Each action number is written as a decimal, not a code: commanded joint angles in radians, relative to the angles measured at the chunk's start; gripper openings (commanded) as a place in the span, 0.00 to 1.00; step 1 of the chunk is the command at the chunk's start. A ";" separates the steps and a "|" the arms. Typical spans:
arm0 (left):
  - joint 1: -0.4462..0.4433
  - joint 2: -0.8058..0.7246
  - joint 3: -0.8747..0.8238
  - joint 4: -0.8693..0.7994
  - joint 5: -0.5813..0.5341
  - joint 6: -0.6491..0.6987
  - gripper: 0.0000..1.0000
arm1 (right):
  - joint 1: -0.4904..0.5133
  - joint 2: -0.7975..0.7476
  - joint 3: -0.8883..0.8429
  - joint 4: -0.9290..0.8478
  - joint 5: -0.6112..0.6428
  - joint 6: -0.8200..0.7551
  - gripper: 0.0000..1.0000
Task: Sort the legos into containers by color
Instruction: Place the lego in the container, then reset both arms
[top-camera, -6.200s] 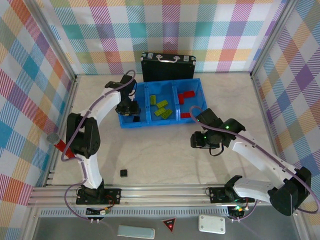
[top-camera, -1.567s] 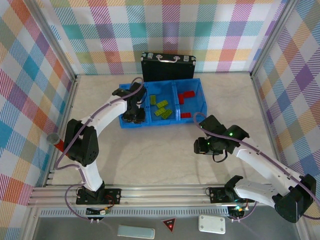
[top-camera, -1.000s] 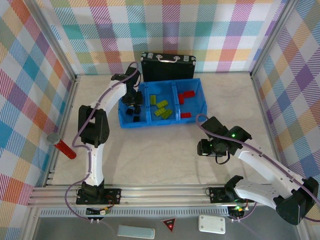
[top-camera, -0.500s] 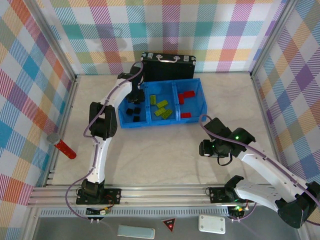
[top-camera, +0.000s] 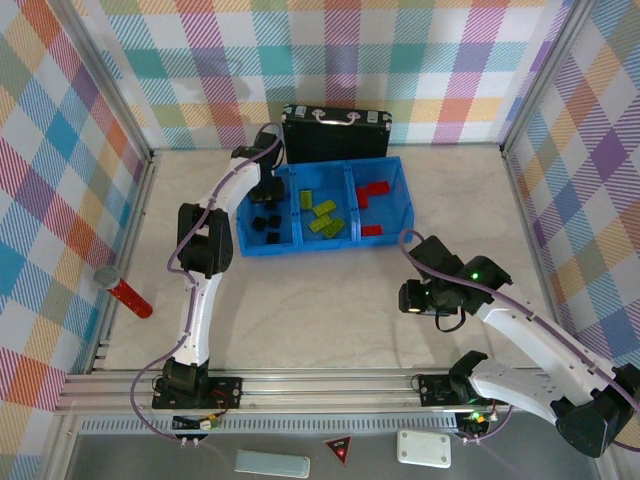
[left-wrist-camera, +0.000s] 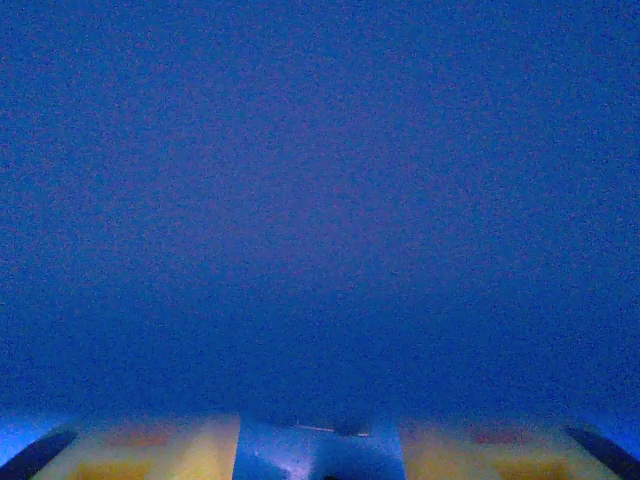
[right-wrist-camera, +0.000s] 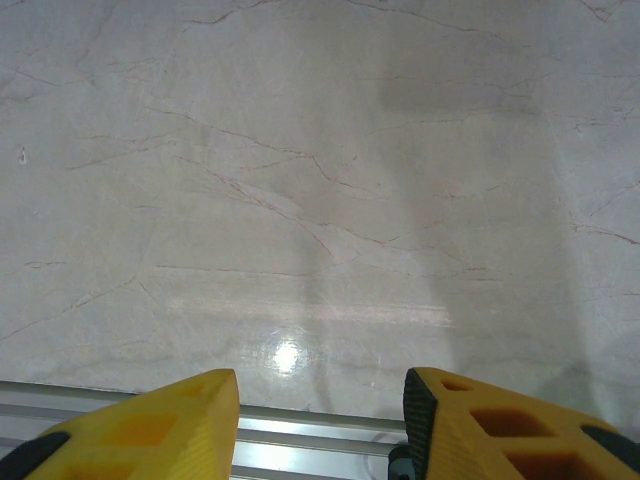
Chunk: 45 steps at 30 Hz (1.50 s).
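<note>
The blue tray (top-camera: 247, 246) lies at the back of the table with three containers side by side. Black legos (top-camera: 262, 226) lie in the left one, lime-green legos (top-camera: 323, 215) in the middle one and red legos (top-camera: 375, 190) in the right one. My left gripper (top-camera: 268, 196) hangs low over the back of the left container. In the left wrist view the blue tray (left-wrist-camera: 320, 200) is close up, and my left gripper (left-wrist-camera: 320, 440) has its yellow fingertips apart with only blue between them. My right gripper (top-camera: 411, 298) hovers open over bare table, holding nothing (right-wrist-camera: 320, 410).
A black case (top-camera: 335, 130) with metal handles stands right behind the tray. A red cylinder (top-camera: 131, 298) lies at the table's left edge. The aluminium rail (right-wrist-camera: 320, 420) at the near edge shows under my right gripper.
My left arm has reached further back over the left container and its fingers have parted. The right gripper has drifted slightly toward the near edge.
</note>
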 joint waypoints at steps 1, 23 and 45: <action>0.013 0.016 0.006 -0.046 0.002 -0.014 0.47 | 0.005 -0.007 0.016 -0.023 0.013 0.013 0.49; 0.013 -0.392 -0.175 -0.022 0.028 -0.005 0.46 | -0.036 0.028 0.047 0.060 0.118 -0.065 0.56; 0.028 -1.072 -1.010 0.188 -0.099 0.004 0.53 | -0.350 0.099 -0.040 0.317 0.218 -0.247 0.96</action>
